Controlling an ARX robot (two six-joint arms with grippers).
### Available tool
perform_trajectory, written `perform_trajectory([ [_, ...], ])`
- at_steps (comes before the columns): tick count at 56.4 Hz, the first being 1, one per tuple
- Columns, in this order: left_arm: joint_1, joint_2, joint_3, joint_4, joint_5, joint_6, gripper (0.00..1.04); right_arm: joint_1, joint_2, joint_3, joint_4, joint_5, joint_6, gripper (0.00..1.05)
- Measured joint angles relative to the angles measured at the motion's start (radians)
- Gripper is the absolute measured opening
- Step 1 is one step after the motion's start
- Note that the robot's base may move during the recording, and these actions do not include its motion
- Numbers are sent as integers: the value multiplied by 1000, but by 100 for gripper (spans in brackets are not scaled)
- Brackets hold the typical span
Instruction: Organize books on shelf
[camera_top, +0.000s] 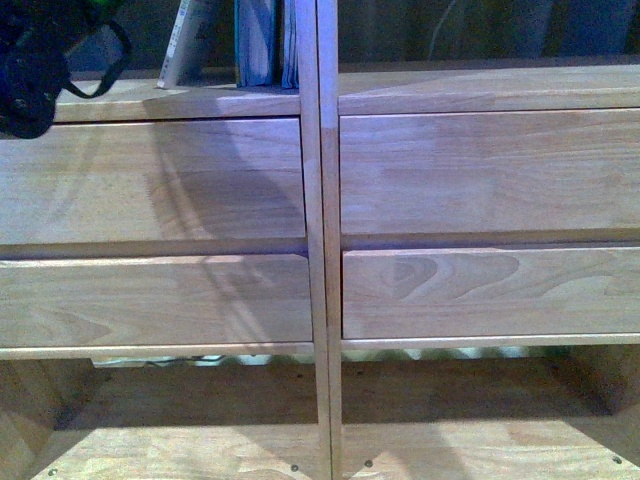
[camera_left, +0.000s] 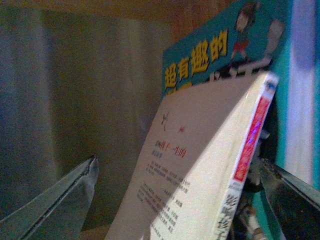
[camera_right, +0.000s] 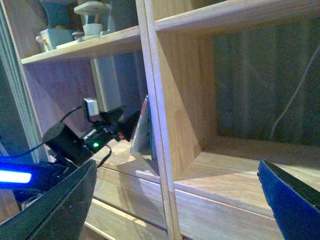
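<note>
Straddling the leaning white paperback (camera_left: 200, 170) with left gripper (camera_left: 180, 200) jaws spread, best nudged upright against the teal book (camera_left: 220, 50); right gripper (camera_right: 175, 200) jaws open, empty.

Teal book (camera_left: 220, 50) cover: yellow "超有趣的"; white paperback (camera_left: 200, 180) cover and spine print too blurred to read

Upper left of right wrist view: small figurines (camera_right: 92, 17) and a pale box (camera_right: 50, 37) on a high board. Grey curtain (camera_right: 265, 80) w/ a thin white cable (camera_right: 290, 107) hanging at right. Grey curtain fills left of left wrist view too.
</note>
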Motion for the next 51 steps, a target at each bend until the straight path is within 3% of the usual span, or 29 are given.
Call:
perform_trajectory([
  [10, 14, -248, -317, 18, -22, -76, 98, 0, 0, 0, 0, 0, 0, 98],
  [20, 24, -533, -644, -196, -164, -28, 98, 0, 0, 0, 0, 0, 0, 98],
  [33, 71, -1011, -1050, -386, -150, -24, 98, 0, 0, 0, 0, 0, 0, 98],
  [34, 69, -1033, -1052, -398, -167, -14, 97, 4, -2, 3, -16, 26, -14, 97],
  [37, 57, -1097, -1044, -541, -310, 38, 87, 46, -29, 32, -190, 229, -77, 89],
  [42, 83, -1153, -1115, -615, -373, 90, 71, 92, -106, -32, -396, 513, -222, 73],
  [51, 94, -1222, -1251, -584, -378, 118, 44, 163, -187, -210, -350, 655, -293, 47],
])
